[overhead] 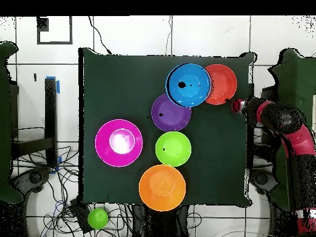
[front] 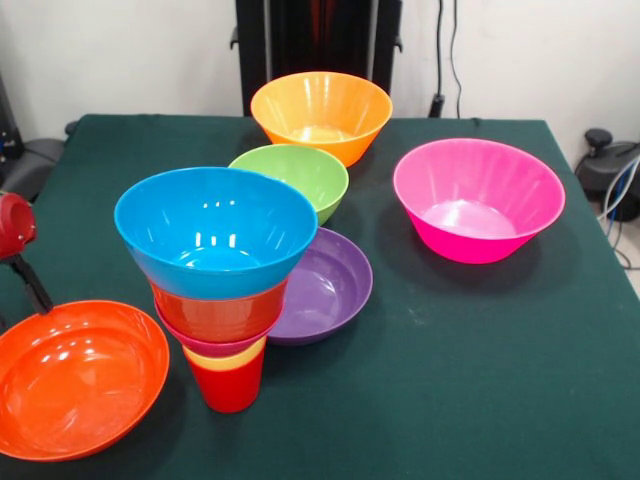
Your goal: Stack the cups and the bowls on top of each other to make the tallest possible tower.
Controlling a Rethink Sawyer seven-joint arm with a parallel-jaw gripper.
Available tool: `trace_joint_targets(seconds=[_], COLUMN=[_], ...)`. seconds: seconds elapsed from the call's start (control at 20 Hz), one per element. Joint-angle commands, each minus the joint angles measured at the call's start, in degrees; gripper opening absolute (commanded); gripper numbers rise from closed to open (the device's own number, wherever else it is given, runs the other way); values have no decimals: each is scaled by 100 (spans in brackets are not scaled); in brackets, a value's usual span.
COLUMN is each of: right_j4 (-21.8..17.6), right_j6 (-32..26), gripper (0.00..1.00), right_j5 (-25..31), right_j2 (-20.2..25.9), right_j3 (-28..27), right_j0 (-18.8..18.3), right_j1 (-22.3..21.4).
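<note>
Four bowls lie loose on the surface (front: 560, 330): magenta-pink bowl (front: 478, 200), light orange bowl (front: 321, 113), purple bowl (front: 325, 283), green bowl (front: 291, 176). An orange-red bowl (front: 78, 375) sits at one edge. The tower (front: 218, 270) beside it, blue-topped on a red cup, looks about half built. The tool (front: 14, 228) hangs off that edge; it is spread wide.
</note>
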Motion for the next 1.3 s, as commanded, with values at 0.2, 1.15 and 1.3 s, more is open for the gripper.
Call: trace_joint_targets(seconds=[0.2, 1.15, 1.3], right_j4=[-266, -314, -321], right_j6=[-272, -610, -595], gripper=[100, 100, 100], right_j5=[-279, -286, -293], right_j2=[-336, -257, -259], right_j3=[-31, -452, -432], right_j0=[322, 343, 343], right_j1=[48, 407, 377])
